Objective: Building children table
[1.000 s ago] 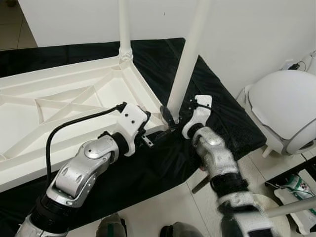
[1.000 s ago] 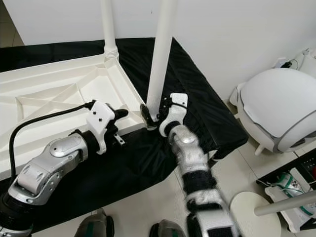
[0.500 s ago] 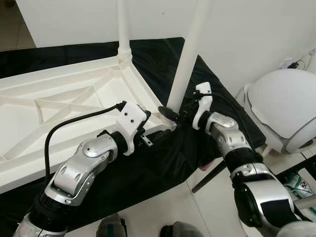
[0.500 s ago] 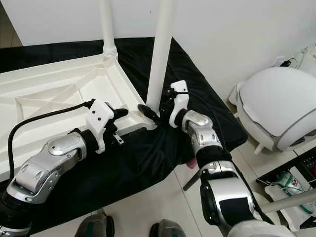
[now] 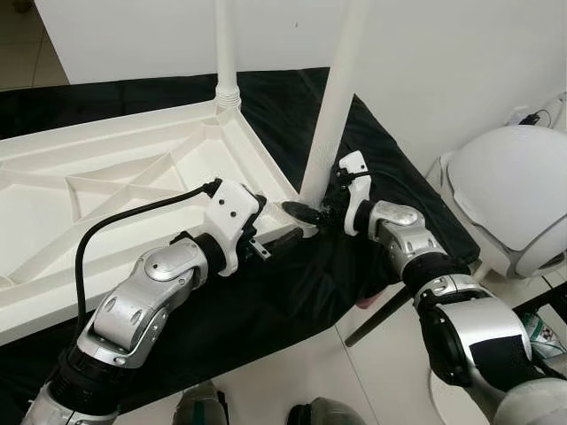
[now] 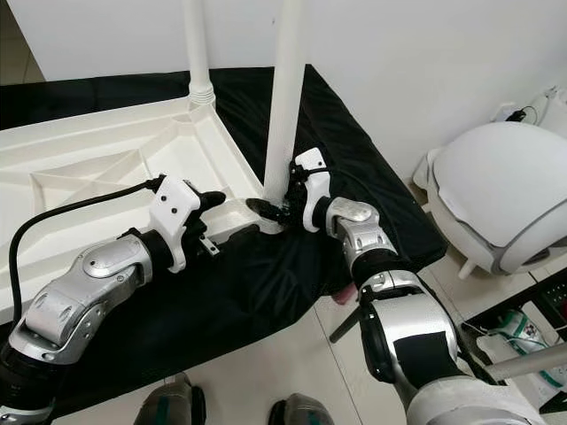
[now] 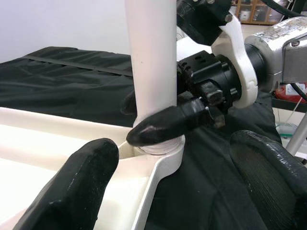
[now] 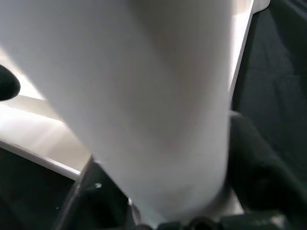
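Item: white plastic tabletop (image 5: 106,195), upside down, ribbed underside up, occupying left half of the left eye frame, resting on a black cloth (image 5: 381,177) spread over the desk.

Item: near table leg (image 5: 335,97), upright at frame centre, foot seated in the tabletop's near corner socket (image 7: 160,151).

Item: far table leg (image 5: 226,49), upright at upper centre-left, already standing in its own corner collar.

Item: right pincer (image 5: 312,211), centre of frame, fingers clamped around the base of the near leg just above the socket; one black fingertip (image 7: 163,127) lies across the leg's front.

Item: left pincer (image 7: 172,191), lower centre-left, spread wide and holding nothing, poised at the tabletop's corner edge just beside the socket.

Item: white domed appliance (image 5: 509,199), right edge, on the floor, well apart.

Handling note, judged: step in hand is seating or twisting the leg home. Keep the leg plumb to the socket, turn about its own axis rather than levering sideways, and let the left pincer steady the corner so the tabletop does not slide on the cloth.
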### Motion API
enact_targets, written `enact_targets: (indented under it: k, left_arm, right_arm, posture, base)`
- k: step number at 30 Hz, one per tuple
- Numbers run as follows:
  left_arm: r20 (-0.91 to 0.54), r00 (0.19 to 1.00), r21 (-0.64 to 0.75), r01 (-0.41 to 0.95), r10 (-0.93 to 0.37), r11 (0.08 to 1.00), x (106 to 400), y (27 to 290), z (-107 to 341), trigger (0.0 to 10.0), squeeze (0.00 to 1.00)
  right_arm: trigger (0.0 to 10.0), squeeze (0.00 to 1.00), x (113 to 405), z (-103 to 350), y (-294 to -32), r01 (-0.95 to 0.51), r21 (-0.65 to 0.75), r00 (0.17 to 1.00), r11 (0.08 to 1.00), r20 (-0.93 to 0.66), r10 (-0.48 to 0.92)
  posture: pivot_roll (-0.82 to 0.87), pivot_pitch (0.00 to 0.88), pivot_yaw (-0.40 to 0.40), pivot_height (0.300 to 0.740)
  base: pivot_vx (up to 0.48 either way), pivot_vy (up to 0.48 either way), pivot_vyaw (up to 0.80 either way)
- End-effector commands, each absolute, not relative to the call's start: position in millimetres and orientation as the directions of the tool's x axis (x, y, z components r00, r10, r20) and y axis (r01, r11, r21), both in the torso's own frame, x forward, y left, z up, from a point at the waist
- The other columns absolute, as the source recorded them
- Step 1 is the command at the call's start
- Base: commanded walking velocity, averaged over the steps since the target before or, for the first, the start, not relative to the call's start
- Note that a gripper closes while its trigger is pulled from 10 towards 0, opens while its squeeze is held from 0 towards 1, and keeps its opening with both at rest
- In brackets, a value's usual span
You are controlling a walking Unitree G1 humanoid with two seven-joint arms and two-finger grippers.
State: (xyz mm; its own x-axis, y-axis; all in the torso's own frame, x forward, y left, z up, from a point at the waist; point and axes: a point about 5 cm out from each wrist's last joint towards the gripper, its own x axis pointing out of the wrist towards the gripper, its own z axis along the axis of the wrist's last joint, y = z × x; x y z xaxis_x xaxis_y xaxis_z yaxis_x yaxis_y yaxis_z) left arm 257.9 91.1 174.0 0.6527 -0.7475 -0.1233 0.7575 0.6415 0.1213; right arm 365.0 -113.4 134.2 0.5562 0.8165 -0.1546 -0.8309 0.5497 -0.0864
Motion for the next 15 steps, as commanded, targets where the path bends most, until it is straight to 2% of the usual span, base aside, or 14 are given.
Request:
enact_targets:
  k: [1,10,11,15]
  left_arm:
    - [-0.139,0.607,0.11,0.795,-0.782,0.597,254.4,89.6,173.3,10.0,0.0]
    - [-0.142,0.598,0.103,0.801,-0.789,0.589,252.5,88.3,172.2,10.0,0.0]
    - [-0.143,0.597,0.101,0.802,-0.789,0.588,252.1,88.1,172.0,10.0,0.0]
    - [-0.146,0.592,0.096,0.806,-0.793,0.584,250.5,86.9,170.6,10.0,0.0]
  right_arm:
    - [0.0,0.0,362.2,126.7,-115.2,-0.843,-0.07,0.536,0.533,-0.186,0.824]
    - [0.0,0.0,360.2,122.5,-126.6,-0.815,-0.064,0.578,0.576,-0.154,0.801]
    - [10.0,0.0,359.9,122.4,-128.2,-0.808,-0.054,0.587,0.586,-0.143,0.797]
    - [10.0,0.0,359.8,120.8,-129.0,-0.765,-0.021,0.641,0.644,-0.114,0.759]
  posture:
    - [0.05,0.0,-0.065,0.74]
    - [0.04,0.0,-0.063,0.74]
    - [0.04,0.0,-0.065,0.74]
    - [0.04,0.0,-0.067,0.74]
  base:
    - [0.0,0.0,0.0]
    - [0.0,0.0,0.0]
    - [0.0,0.0,0.0]
    - [0.0,0.0,0.0]
